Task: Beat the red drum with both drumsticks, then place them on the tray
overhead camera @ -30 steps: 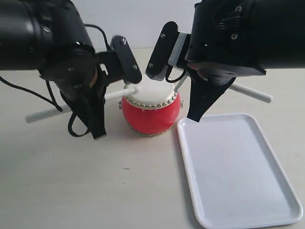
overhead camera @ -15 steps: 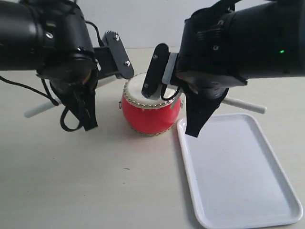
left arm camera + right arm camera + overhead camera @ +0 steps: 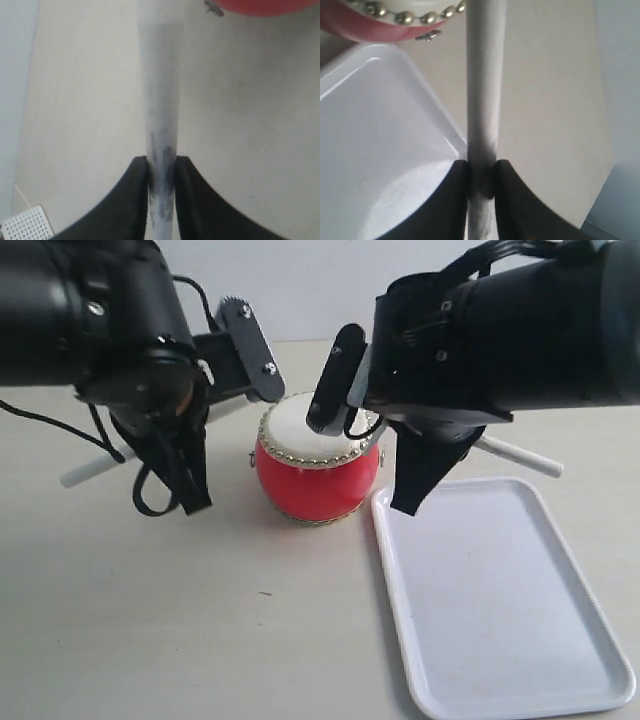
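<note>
One red drum [image 3: 318, 475] stands mid-table [image 3: 200, 620] in the exterior view, with the tray [image 3: 500, 610] just beside it at four o'clock. My left drumstick [image 3: 88, 473] pokes out toward eight o'clock, and my right drumstick [image 3: 522, 456] toward three.

In the left wrist view, my left gripper [image 3: 161, 172] clamps its scuffed stick.

In the right wrist view, my right gripper [image 3: 481, 175] pinches its stick, with the tray's rim and the drum's studs [image 3: 400, 17] in sight.
</note>
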{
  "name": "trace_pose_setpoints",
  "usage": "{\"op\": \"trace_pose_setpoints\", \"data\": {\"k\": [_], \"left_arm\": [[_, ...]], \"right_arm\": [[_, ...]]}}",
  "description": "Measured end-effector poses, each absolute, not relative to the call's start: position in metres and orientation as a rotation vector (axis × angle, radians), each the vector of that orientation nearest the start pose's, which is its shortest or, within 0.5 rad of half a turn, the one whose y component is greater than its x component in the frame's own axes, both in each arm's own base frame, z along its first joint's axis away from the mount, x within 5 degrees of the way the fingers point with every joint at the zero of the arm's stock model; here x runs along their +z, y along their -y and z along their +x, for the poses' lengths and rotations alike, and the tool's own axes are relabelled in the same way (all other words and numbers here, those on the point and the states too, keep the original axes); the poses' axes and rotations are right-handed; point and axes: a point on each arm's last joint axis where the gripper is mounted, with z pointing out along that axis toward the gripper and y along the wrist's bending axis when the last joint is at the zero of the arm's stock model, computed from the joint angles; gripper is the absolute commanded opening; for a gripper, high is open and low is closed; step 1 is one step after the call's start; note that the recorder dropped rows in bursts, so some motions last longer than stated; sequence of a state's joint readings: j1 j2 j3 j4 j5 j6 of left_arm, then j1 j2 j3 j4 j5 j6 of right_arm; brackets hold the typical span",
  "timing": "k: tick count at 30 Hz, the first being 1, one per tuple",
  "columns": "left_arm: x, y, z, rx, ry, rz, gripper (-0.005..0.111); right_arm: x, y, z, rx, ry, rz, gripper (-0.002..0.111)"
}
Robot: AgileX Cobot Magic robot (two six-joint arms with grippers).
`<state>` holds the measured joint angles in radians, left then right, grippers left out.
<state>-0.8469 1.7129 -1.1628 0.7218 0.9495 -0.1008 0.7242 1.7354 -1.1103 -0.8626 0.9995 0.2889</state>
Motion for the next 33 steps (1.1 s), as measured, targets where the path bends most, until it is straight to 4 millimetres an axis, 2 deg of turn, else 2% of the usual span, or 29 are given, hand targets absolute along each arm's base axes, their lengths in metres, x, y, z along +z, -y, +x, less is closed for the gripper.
{"op": "trace_pose_setpoints", "data": {"k": [3, 5, 6, 8, 11, 14, 17, 20, 23, 26, 30, 33], "left_arm": [[0.188, 0.232, 0.267, 0.656, -2.256, 1.523, 0.000], [0.169, 0.235, 0.270, 0.680, -2.277, 1.566, 0.000], [0.162, 0.236, 0.270, 0.691, -2.285, 1.584, 0.000], [0.159, 0.236, 0.271, 0.695, -2.295, 1.566, 0.000], [0.180, 0.235, 0.273, 0.714, -2.285, 1.472, 0.000], [0.230, 0.230, 0.272, 0.677, -2.237, 1.331, 0.000], [0.257, 0.224, 0.267, 0.639, -2.208, 1.258, 0.000], [0.276, 0.218, 0.262, 0.616, -2.190, 1.211, 0.000], [0.286, 0.213, 0.259, 0.609, -2.182, 1.185, 0.000], [0.288, 0.212, 0.258, 0.601, -2.185, 1.179, 0.000], [0.285, 0.213, 0.258, 0.594, -2.199, 1.182, 0.000], [0.274, 0.217, 0.261, 0.609, -2.220, 1.204, 0.000]], "right_arm": [[0.239, -0.169, 0.279, -0.811, -2.343, -1.058, 0.000], [0.246, -0.166, 0.277, -0.809, -2.337, -1.029, 0.000], [0.248, -0.165, 0.277, -0.809, -2.338, -1.015, 0.000], [0.248, -0.165, 0.277, -0.806, -2.340, -1.006, 0.000], [0.242, -0.168, 0.278, -0.802, -2.352, -1.019, 0.000], [0.221, -0.174, 0.281, -0.786, -2.397, -1.095, 0.000], [0.205, -0.178, 0.283, -0.797, -2.436, -1.134, 0.000], [0.189, -0.180, 0.285, -0.817, -2.462, -1.175, 0.000], [0.174, -0.182, 0.287, -0.843, -2.483, -1.210, 0.000], [0.168, -0.183, 0.288, -0.850, -2.491, -1.226, 0.000], [0.168, -0.183, 0.289, -0.857, -2.483, -1.217, 0.000], [0.177, -0.181, 0.288, -0.862, -2.477, -1.188, 0.000]]}}
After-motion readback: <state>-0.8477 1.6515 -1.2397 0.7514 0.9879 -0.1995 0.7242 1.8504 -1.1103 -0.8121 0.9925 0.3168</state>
